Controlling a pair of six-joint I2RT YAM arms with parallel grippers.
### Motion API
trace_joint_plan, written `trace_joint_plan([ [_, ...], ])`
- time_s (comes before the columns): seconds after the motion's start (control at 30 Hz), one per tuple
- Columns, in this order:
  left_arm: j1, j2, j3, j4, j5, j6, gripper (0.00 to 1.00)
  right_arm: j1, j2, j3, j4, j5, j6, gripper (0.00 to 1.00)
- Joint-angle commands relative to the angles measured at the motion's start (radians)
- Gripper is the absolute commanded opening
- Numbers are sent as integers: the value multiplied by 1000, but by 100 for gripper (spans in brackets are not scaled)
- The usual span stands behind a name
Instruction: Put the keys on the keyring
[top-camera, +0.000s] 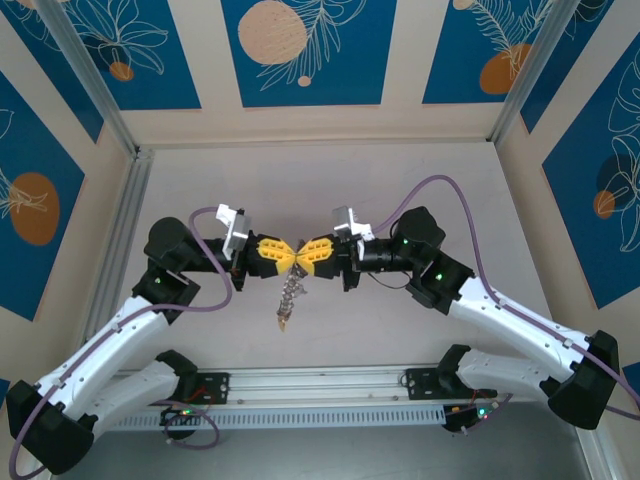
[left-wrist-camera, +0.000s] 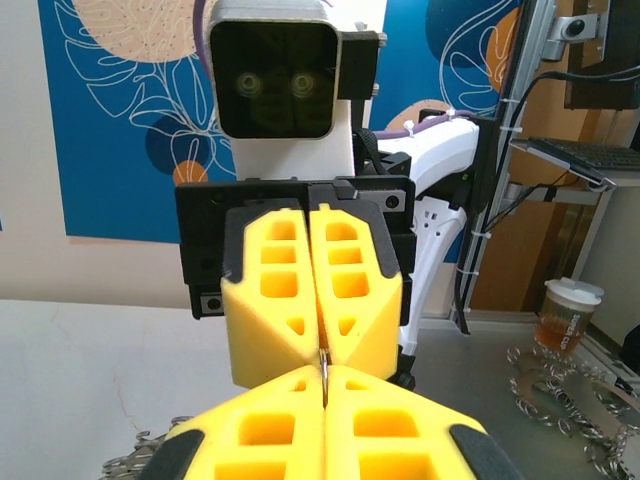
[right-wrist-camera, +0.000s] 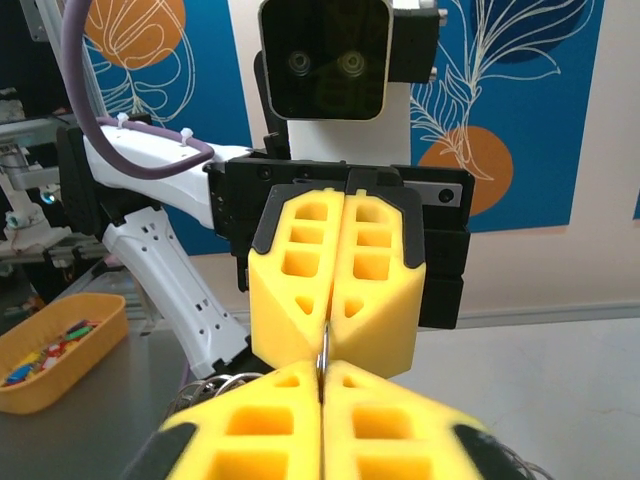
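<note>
Grippers tip to tip above table (top-camera: 400, 330) | left gripper (top-camera: 283, 253) and right gripper (top-camera: 301, 253) both clamped on keyring (top-camera: 290, 292) edge | keys (top-camera: 285, 318) dangle below

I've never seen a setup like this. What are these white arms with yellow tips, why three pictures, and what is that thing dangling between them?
These are two robot arms bolted to a table. The overhead picture looks down on both; the other two come from small cameras on each wrist, so each sees its own yellow fingers at the bottom and the other arm's hand facing it. The left hand and right hand meet tip to tip, both shut, pinching a thin piece of metal between them. Below them hangs a cluster of keys, raised off the table. That pinched metal is the keyring.
</note>
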Motion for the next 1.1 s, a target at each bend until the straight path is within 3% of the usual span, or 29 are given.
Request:
trace_joint_plan([
  [0.0,-5,-3,-5,110,6,-38,0,10,7,20,-33,30,-32,0],
  [0.1,-4,-6,3,68,-1,-14,0,23,-5,33,-97,75,-99,0],
  [0.23,-7,-37,77,-315,-115,218,1,62,-10,96,-256,185,-232,0],
  [0.33,-19,-44,169,-637,-245,411,21,95,1,150,-370,288,-329,0],
  [0.4,-30,-39,211,-760,-318,481,25,112,12,177,-421,336,-370,0],
  [0.67,-114,-13,307,-962,-497,630,26,175,32,234,-519,420,-443,0],
  [0.83,-171,26,347,-1033,-554,686,17,194,46,263,-548,430,-459,0],
  [0.93,-195,46,365,-1060,-563,707,0,200,63,280,-563,446,-471,0],
  [1.07,-208,44,362,-1064,-551,709,0,207,74,296,-573,475,-484,0],
])
